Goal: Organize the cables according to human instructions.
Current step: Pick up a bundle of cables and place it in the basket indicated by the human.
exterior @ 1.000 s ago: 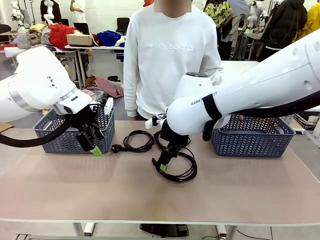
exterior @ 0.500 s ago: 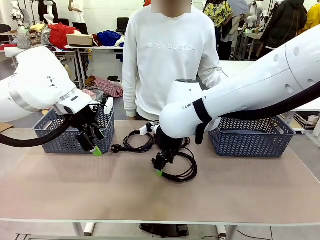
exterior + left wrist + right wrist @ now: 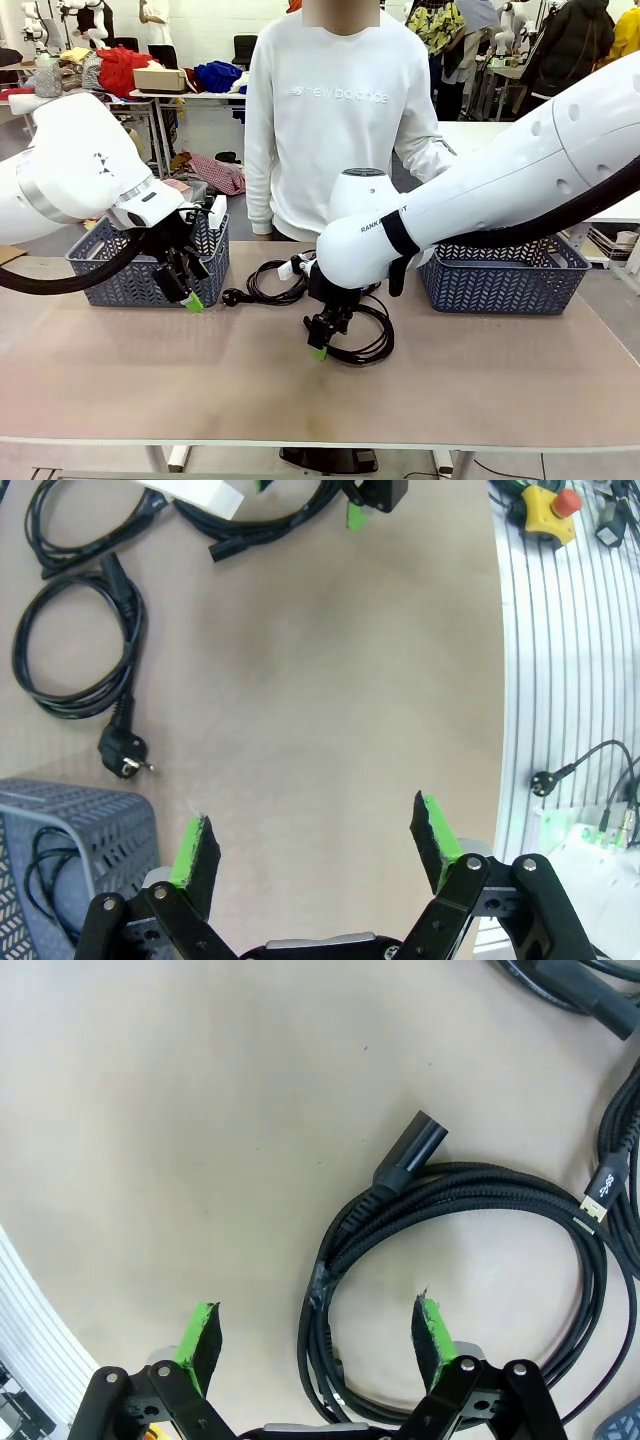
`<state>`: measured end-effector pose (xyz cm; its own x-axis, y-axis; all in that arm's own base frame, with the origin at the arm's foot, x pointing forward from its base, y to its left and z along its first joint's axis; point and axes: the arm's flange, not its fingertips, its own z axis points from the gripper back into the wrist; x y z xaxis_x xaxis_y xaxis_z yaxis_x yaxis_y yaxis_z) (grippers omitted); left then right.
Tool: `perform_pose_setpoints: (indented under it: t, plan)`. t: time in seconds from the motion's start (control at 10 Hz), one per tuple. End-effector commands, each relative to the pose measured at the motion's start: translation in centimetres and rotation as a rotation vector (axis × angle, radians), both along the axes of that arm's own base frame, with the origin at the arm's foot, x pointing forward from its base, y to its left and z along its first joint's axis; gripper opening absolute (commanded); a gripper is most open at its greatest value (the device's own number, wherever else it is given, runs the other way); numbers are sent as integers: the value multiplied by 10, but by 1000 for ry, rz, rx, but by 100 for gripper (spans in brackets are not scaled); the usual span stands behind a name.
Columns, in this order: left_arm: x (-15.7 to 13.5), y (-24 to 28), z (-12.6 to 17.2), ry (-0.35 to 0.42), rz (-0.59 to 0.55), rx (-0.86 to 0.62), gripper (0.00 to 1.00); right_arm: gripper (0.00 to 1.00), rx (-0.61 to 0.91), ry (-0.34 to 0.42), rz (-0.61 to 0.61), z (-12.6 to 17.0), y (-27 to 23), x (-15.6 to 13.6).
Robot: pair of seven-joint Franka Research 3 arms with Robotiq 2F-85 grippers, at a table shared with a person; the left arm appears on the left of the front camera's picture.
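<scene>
Black braided cable (image 3: 470, 1182) lies coiled on the surface (image 3: 150, 1110) under our right fingers (image 3: 203, 1338), wide open and empty like our left fingers (image 3: 195, 852), so we judge the next move a drop to pinch its strands.

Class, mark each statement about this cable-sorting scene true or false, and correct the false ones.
1. The left end effector and the right end effector are both open. True.
2. The right end effector grips the braided cable. False: it hovers open above it, holding nothing.
3. A cable lies inside the left basket. True.
4. The round-plug cable hangs from the left end effector. False: it lies on the table.
</scene>
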<state>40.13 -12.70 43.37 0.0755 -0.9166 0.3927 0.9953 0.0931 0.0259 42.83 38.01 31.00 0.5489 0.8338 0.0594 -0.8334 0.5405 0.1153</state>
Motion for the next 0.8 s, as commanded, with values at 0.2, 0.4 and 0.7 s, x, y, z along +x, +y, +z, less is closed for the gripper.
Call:
perform_pose_setpoints:
  t: [0.2,0.4,0.7]
  plan:
    - [0,0,1,-4,4,0,100,100,-50,-16,-16,-4,15,6]
    - [0,0,1,-4,4,0,100,100,-59,-12,-18,-5,17,6]
    - [0,0,1,-4,4,0,100,73,-58,-16,-21,-6,19,6]
